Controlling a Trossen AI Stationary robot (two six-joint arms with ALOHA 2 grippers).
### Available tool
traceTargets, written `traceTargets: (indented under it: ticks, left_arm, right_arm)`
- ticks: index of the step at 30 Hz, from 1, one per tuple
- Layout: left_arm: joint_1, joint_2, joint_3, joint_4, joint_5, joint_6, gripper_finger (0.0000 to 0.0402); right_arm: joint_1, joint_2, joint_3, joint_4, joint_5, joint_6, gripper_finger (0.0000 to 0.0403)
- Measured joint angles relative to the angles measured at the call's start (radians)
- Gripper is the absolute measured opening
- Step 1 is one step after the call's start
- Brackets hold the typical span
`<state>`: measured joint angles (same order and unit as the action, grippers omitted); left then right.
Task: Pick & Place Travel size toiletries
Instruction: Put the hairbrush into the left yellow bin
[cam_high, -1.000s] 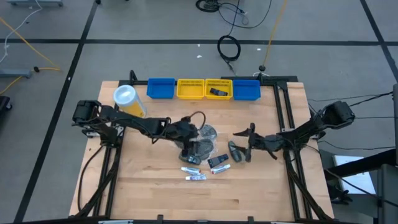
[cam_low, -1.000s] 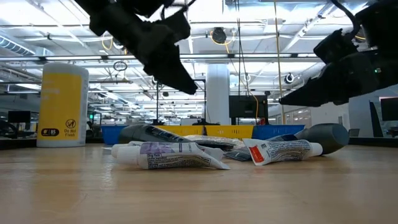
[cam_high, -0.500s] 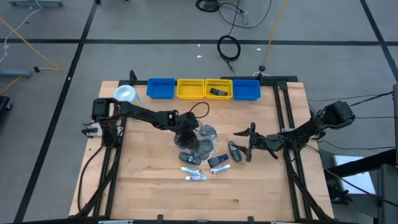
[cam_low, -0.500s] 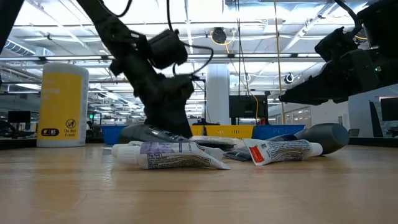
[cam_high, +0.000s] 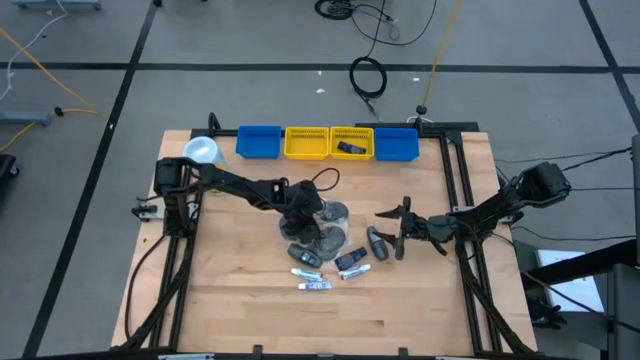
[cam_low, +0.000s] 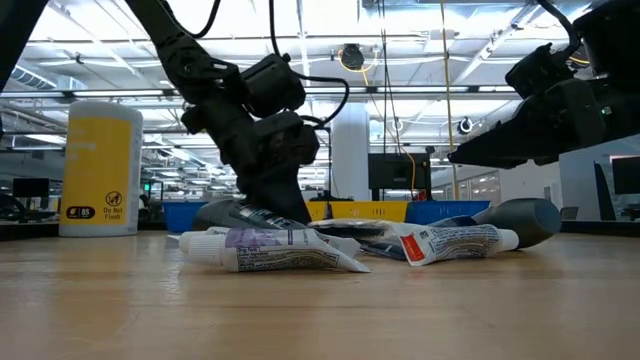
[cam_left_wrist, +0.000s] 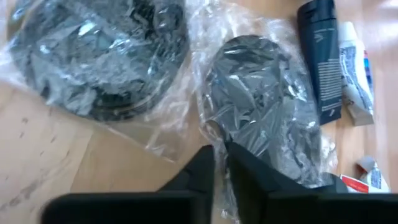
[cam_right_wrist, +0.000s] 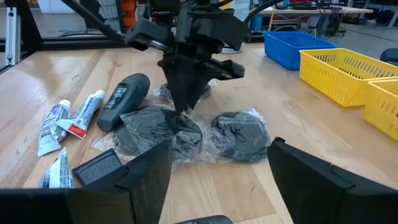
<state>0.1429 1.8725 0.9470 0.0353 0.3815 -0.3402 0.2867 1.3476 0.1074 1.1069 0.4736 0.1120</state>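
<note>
1. Since a second ago, your left gripper (cam_high: 303, 226) has dropped from above onto the pile in the middle of the table (cam_high: 240, 310); the right arm has not shifted
2. The left gripper's fingers (cam_left_wrist: 245, 171) have pinched nearly together on the clear plastic wrap of a wrapped grey disc (cam_left_wrist: 264, 112); you can see the film bunched between the tips in the left wrist view
3. A second wrapped disc (cam_left_wrist: 102, 56) lies just beside the pinched one, their wraps touching
4. A dark bottle (cam_left_wrist: 320, 59) lies against the far side of the pinched disc, with a white tube (cam_left_wrist: 356, 81) next to it
5. In the low view, two more tubes lie flat at the front of the pile: one with purple print (cam_low: 270, 250) and one with a red patch (cam_low: 455, 241)
6. Your right gripper (cam_high: 393, 229) hangs above the table to the right of the pile, its fingers spread wide and holding nothing; another dark bottle (cam_high: 378, 243) lies just below it
7. One dark item (cam_high: 349, 148) lies in the right yellow bin (cam_high: 352, 131); the blue bins (cam_high: 258, 142) flank the yellow ones along the far edge
</note>
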Motion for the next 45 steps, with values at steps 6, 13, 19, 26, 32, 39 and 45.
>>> traceTargets:
  ticks: [6, 13, 19, 26, 32, 39, 45]
  left_arm:
    - [0.000, -0.001, 0.000, 0.010, 0.012, 0.043, 0.0008]
    - [0.000, -0.097, 0.000, -0.013, -0.009, 0.123, 0.0001]
    - [-0.009, -0.271, 0.000, -0.135, -0.228, 0.246, 0.0001]
    - [0.023, -0.416, 0.000, -0.194, -0.575, 0.501, 0.0001]
    - [0.162, -0.435, 0.000, -0.162, -0.672, 0.834, 0.0000]
    - [0.360, -0.409, 0.000, -0.056, -0.588, 1.074, 0.0000]
    - [0.490, -0.332, -0.001, -0.014, -0.364, 1.082, 0.0000]
  right_arm:
    - [0.000, 0.000, 0.000, 0.000, 0.001, 0.000, 0.0256]
    - [0.000, 0.000, 0.001, -0.001, 0.001, 0.000, 0.0256]
    - [0.000, 0.000, 0.001, 0.000, 0.002, 0.000, 0.0256]
    - [-0.009, 0.000, 0.002, 0.000, 0.002, 0.002, 0.0256]
    - [-0.017, 0.000, 0.002, 0.000, 0.002, 0.011, 0.0256]
    - [-0.017, 0.000, 0.002, 0.001, 0.002, 0.011, 0.0256]
    - [-0.017, 0.000, 0.002, 0.007, 0.002, 0.011, 0.0256]
